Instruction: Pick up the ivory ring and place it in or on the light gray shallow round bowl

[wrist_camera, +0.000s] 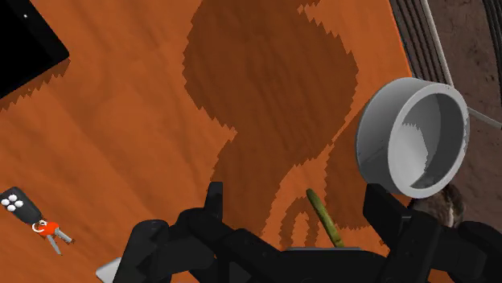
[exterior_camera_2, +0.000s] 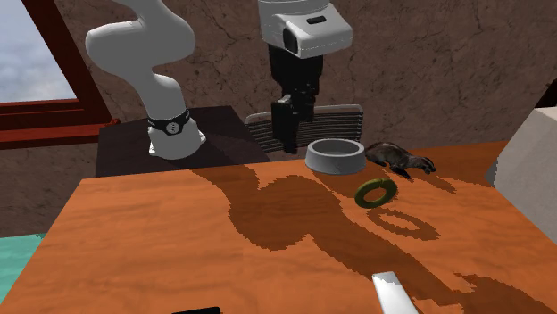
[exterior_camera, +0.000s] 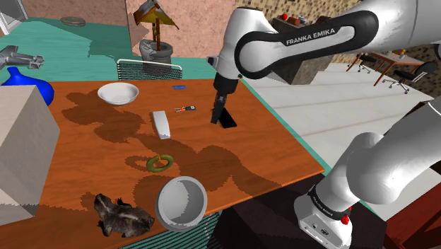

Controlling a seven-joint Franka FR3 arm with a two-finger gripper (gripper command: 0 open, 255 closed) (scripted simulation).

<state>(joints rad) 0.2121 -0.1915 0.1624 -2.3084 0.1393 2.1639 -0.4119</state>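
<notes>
The ring (exterior_camera: 160, 163) is olive green and stands upright on the orange wooden table (exterior_camera: 268, 152), a short way from the light gray round bowl (exterior_camera: 181, 204) at the table's near edge in the shoulder view. The second exterior view shows the ring (exterior_camera_2: 376, 192) just in front of that bowl (exterior_camera_2: 335, 157). My gripper (exterior_camera: 215, 117) hangs open and empty above the table, well off from both. From the wrist I see the fingers apart, with part of the ring (wrist_camera: 322, 217) between them far below the gripper (wrist_camera: 295, 205), and the bowl (wrist_camera: 414, 137) beside it.
A white shallow bowl (exterior_camera: 118, 93), a white remote (exterior_camera: 162, 124), keys with a fob (exterior_camera: 186, 108) and a flat black object (exterior_camera: 228, 122) lie on the table. A dark animal figure (exterior_camera: 121, 216) sits beside the gray bowl. A big white box (exterior_camera: 21, 148) and a blue vase (exterior_camera: 28, 86) stand at the shoulder view's left.
</notes>
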